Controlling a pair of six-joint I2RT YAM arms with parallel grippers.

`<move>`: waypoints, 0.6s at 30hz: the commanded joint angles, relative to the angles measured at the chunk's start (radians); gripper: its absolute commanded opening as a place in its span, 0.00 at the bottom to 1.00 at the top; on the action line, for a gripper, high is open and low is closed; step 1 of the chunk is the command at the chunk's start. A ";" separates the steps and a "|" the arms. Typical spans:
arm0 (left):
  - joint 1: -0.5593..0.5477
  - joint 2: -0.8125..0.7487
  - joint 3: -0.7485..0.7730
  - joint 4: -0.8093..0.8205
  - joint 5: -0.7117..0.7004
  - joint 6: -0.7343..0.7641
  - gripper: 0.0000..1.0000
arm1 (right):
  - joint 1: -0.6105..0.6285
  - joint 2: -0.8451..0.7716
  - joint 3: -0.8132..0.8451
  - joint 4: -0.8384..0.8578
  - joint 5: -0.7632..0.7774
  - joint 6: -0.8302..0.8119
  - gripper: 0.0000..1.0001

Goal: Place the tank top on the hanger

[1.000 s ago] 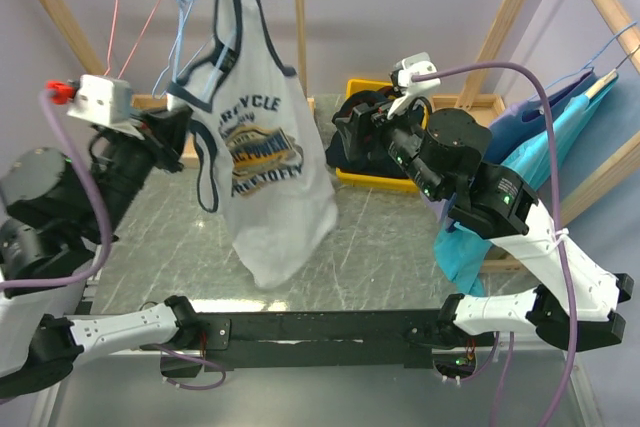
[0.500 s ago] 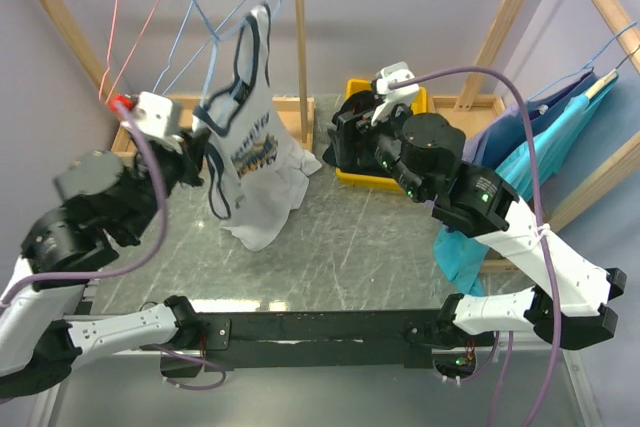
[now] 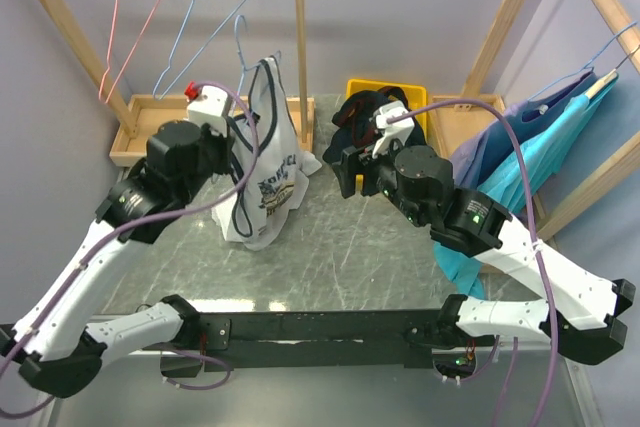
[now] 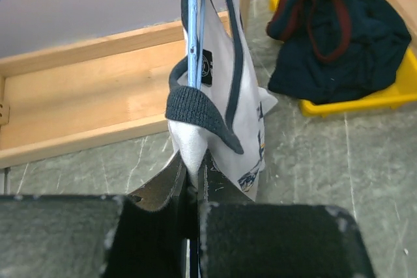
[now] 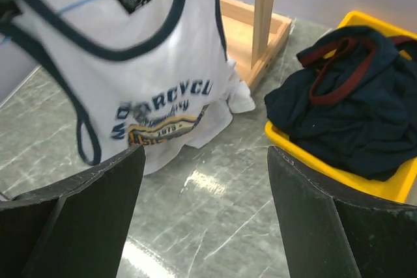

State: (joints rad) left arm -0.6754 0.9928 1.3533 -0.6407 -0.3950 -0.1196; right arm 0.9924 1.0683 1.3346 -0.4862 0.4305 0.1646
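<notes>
The left gripper (image 4: pixel 190 183) is pinched tight on a fold of the tank top (image 3: pixel 262 182) at its shoulder, and the blue hanger (image 4: pixel 195 27) wire runs down into that same pinch; whether the jaws also bite the wire itself, the wrist view does not settle. The tank top hangs in a narrow bunch beside the wooden post (image 3: pixel 299 42), its hem crumpled on the table (image 3: pixel 350 257); the printed chest shows clearly to the right wrist camera, with a blue wire crossing behind the neckline.

The right gripper (image 5: pixel 205 213) hovers wide and empty, facing the shirt from just beside it; nothing sits between its fingers. Behind it lies a dark garment (image 3: pixel 365 112) heaped in the yellow bin (image 3: pixel 420 97); a pink hanger (image 3: pixel 125 27) and a second blue one hang from the rail, well apart from the work.

The step in hand looks like seating the straps over the hanger's arms; doing it well means the left hand keeps its pinch steady so the wire cannot swing, while the open right hand takes the far strap by its navy trim and draws it sideways over the free end of the wire; a grab at loose body cloth would only drag the shirt round. The risk is the bunched fabric slipping off the wire as one side is pulled; a slow, level pull seems the safer choice.
</notes>
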 commanded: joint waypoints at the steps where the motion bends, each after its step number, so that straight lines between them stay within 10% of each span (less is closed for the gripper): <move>1: 0.141 0.023 0.070 0.139 0.162 0.006 0.01 | 0.005 -0.053 -0.052 0.054 -0.039 0.073 0.83; 18: 0.384 0.299 0.418 0.182 0.430 0.041 0.01 | 0.006 -0.005 -0.003 0.038 -0.095 0.085 0.83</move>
State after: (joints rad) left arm -0.3191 1.2385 1.6760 -0.5564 -0.0620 -0.0906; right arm 0.9924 1.0485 1.2682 -0.4709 0.3458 0.2420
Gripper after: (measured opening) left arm 0.090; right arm 0.832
